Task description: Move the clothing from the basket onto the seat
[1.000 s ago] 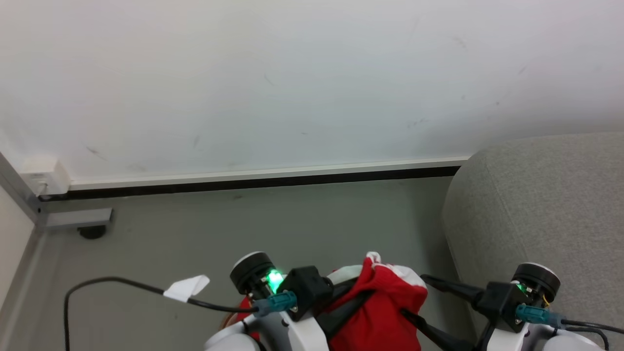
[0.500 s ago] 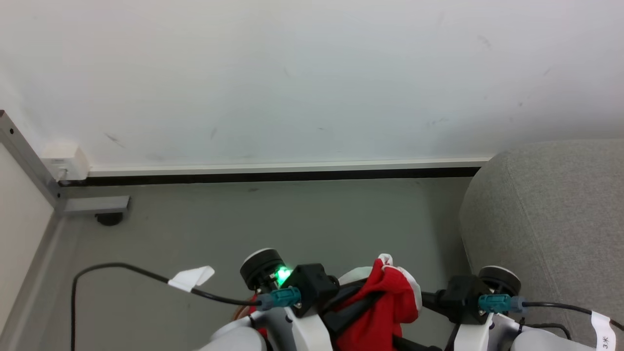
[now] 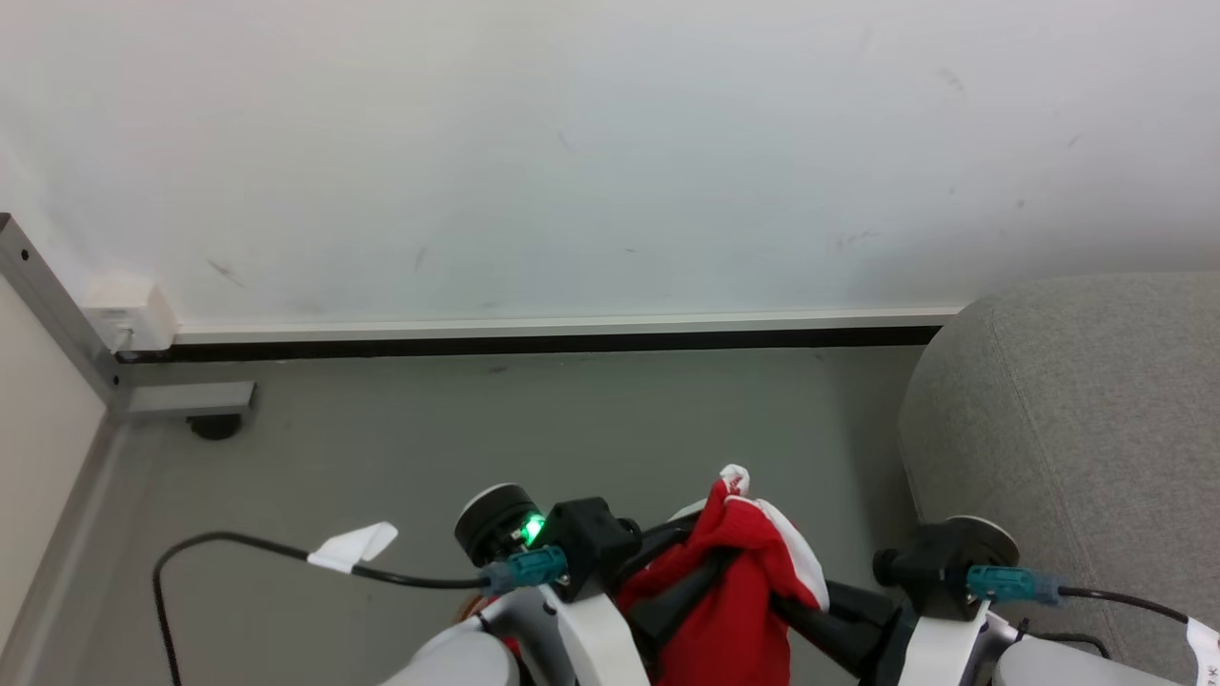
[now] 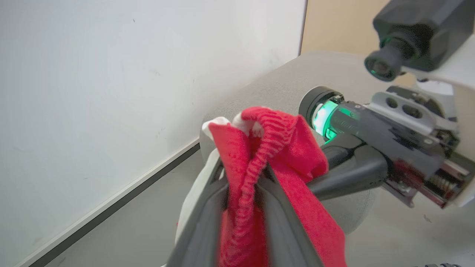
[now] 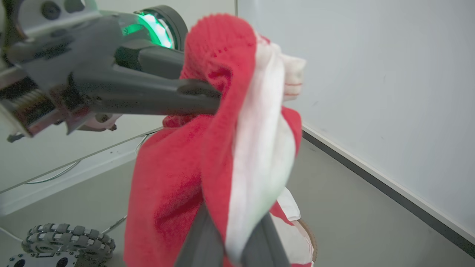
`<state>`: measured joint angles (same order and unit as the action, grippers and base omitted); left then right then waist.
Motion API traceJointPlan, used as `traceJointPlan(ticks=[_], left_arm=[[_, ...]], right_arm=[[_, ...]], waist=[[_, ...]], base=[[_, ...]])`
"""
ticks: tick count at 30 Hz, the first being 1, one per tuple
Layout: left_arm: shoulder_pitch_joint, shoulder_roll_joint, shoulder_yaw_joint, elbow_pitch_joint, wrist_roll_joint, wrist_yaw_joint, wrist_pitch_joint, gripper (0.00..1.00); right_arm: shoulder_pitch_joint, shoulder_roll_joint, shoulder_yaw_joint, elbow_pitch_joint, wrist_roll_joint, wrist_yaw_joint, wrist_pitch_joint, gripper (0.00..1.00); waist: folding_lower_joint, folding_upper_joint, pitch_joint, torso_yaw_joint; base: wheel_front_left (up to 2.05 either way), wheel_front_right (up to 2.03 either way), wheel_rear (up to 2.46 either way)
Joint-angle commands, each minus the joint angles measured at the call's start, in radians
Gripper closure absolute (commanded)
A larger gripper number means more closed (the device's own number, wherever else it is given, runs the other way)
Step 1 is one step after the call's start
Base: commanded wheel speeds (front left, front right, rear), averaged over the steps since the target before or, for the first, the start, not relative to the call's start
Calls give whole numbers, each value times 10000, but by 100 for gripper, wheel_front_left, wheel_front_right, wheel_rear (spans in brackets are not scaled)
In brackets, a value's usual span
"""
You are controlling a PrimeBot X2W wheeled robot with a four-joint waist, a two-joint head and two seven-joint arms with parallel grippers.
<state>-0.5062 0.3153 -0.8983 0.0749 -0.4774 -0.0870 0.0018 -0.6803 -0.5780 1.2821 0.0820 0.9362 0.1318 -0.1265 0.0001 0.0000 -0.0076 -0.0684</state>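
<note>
A bunched red-and-white garment, the clothing (image 3: 753,562), hangs in the air between my two grippers, low in the head view. My left gripper (image 3: 672,595) is opening around its red ribbed edge (image 4: 245,178), with the fingers (image 4: 207,215) to either side. My right gripper (image 3: 810,610) is shut on the same garment from the other side, where red and white folds (image 5: 241,155) drape over its fingers (image 5: 269,241). The grey seat (image 3: 1067,429) stands just right of the grippers. Below the garment, more red-and-white clothing (image 5: 287,207) lies by the brown rim of the basket (image 5: 313,241), which is mostly hidden.
A white wall with a dark skirting strip (image 3: 534,343) runs along the back of the grey floor. A black cable with a white tag (image 3: 353,548) trails at the left. A metal frame foot (image 3: 186,400) sits in the left corner. My base's wheels (image 5: 66,241) are below.
The head camera shifted left early on. My right gripper went from wide open beside the garment to shut on it. The bundle has risen slightly.
</note>
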Motion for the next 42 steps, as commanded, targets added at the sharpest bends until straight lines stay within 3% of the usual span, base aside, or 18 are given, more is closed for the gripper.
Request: traceJointPlan(ticks=[1,13,29,42], left_arm=[[137,-23,66,46,-173,48,-70,0],[719,-70,470,521,-414,670,-829,0],[787,-299,205,1169,-437,634,-1214,0],[654,-181,155,974,-459,682,-1138,0]], right_arm=[[-136,-67,-15,73,94,-21,-149,100],[-846,-434,-408,999,754,-21,-1346,100],[-445,-613,-1881,809,301,-21,-1394,100],[-266,-785,-2761,655,87,-21,-1394,100]], waist=[[-1,0,-5,-10],[-1,0,-72,-190],[-1,0,96,-472],[-1,0,590,-1749]], base=[[0,0,0],[0,0,0],[0,0,0],[0,0,0]])
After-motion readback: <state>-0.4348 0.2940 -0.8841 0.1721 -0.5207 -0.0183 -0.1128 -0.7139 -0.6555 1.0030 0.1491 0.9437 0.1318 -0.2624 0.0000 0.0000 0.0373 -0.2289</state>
